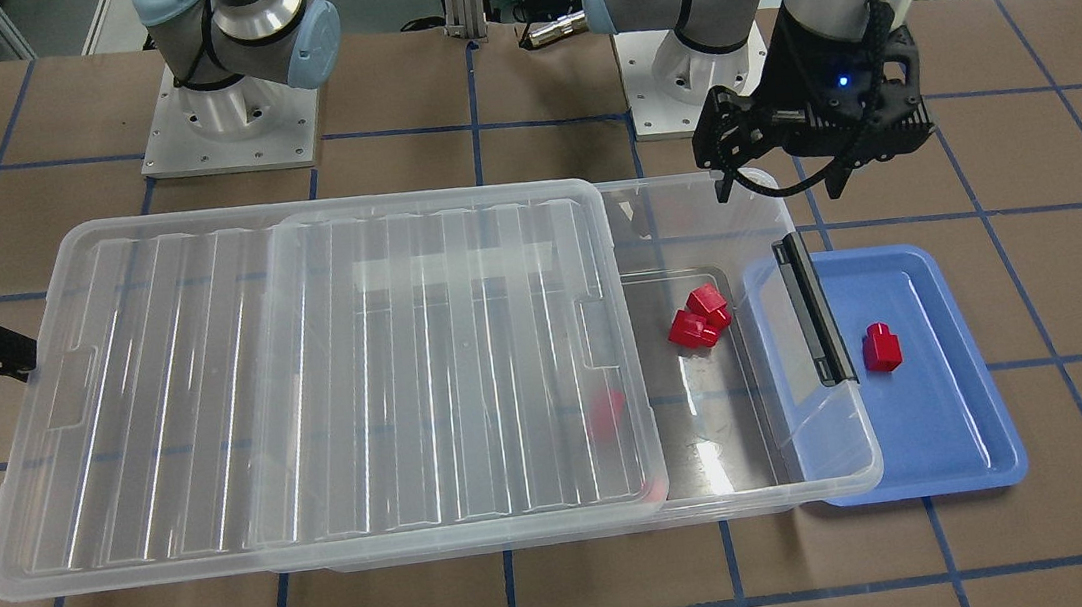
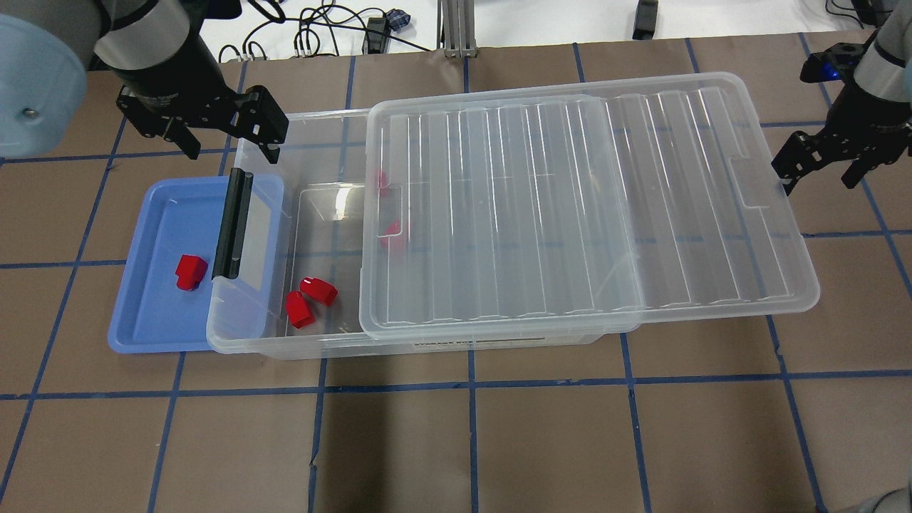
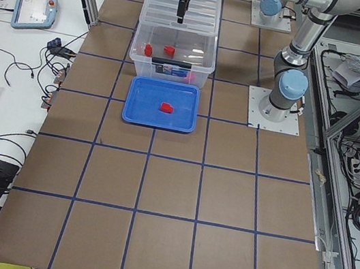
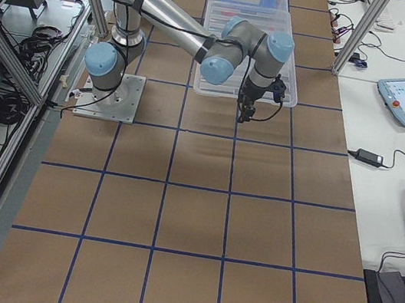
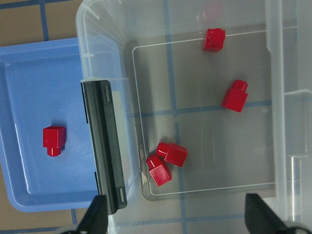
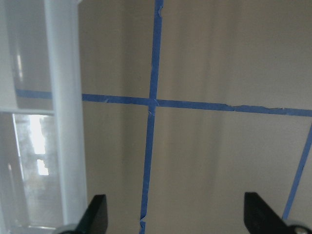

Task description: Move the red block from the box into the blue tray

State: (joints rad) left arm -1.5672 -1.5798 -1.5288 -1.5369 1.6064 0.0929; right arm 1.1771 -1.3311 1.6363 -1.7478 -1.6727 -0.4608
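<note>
The red block [image 1: 881,348] lies in the blue tray [image 1: 956,421], also in the overhead view [image 2: 191,272] and the left wrist view [image 5: 53,139]. The clear box [image 1: 817,445] stands beside the tray, its black latch [image 1: 813,310] end overlapping the tray's rim. Its ribbed lid [image 1: 307,368] is slid aside, so the end near the tray is uncovered. My left gripper [image 2: 231,149] hovers open and empty above that open end. My right gripper [image 2: 818,178] is open and empty, beside the lid's far end.
Two red pieces [image 1: 700,317] lie together on the box floor near the latch end. Two more [image 5: 235,96] lie farther in, partly under the lid. Both arm bases [image 1: 230,115] stand behind the box on the brown table with its blue tape grid.
</note>
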